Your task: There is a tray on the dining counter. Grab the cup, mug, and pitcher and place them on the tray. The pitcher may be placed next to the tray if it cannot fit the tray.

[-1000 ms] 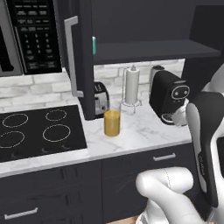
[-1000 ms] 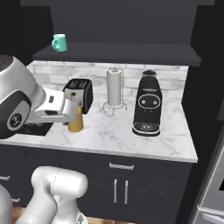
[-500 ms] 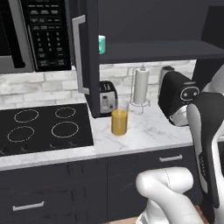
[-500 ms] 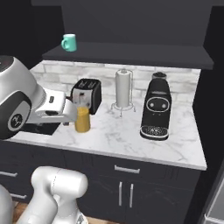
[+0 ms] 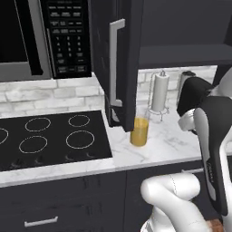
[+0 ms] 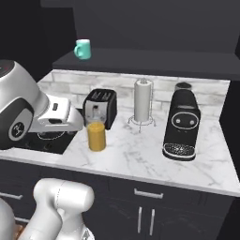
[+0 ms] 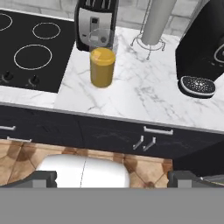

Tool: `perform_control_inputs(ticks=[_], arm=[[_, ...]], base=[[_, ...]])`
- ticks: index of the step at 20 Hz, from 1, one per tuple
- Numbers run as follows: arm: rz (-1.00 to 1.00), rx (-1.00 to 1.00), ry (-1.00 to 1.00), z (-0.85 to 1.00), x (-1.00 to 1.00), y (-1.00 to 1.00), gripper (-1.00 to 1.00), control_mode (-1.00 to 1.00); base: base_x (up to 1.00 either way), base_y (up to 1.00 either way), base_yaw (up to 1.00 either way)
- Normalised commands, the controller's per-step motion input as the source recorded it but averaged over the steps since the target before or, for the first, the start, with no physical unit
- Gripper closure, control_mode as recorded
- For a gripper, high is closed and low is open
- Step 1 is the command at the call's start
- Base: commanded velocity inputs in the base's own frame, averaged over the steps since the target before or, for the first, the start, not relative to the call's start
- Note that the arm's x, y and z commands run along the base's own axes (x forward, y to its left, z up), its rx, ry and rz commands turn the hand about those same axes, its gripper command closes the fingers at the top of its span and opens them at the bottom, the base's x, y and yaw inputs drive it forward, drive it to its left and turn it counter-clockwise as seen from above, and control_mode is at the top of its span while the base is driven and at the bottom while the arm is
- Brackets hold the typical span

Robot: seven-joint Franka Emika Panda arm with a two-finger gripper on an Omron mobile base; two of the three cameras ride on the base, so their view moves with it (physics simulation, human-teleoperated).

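the pitcher sits upper centre of the hand view, just before the toaster. the gripper hangs spread and empty (well back). a hasty reach could topple that tall glass.

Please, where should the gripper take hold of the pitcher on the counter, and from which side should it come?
Probably around the middle of the pitcher, coming level from the counter's front edge. It stands upright as a plain smooth cylinder without a handle, so any height grips alike. The toaster stands close behind it, while the front and the marble to its right are free.
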Motion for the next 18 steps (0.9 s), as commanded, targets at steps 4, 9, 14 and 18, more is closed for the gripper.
perform_control_inputs(ticks=[4,9,14,18], arm=[[0.0,0.0,0.0,0.0,0.0,0.0,-1.0,1.0],[0.0,0.0,0.0,0.0,0.0,0.0,-1.0,1.0],[0.0,0.0,0.0,0.0,0.0,0.0,-1.0,1.0],[0.0,0.0,0.0,0.0,0.0,0.0,-1.0,1.0]], base=[[0.56,0.29,0.0],[0.5,0.01,0.0],[0.43,0.0,0.0],[0.24,0.0,0.0]])
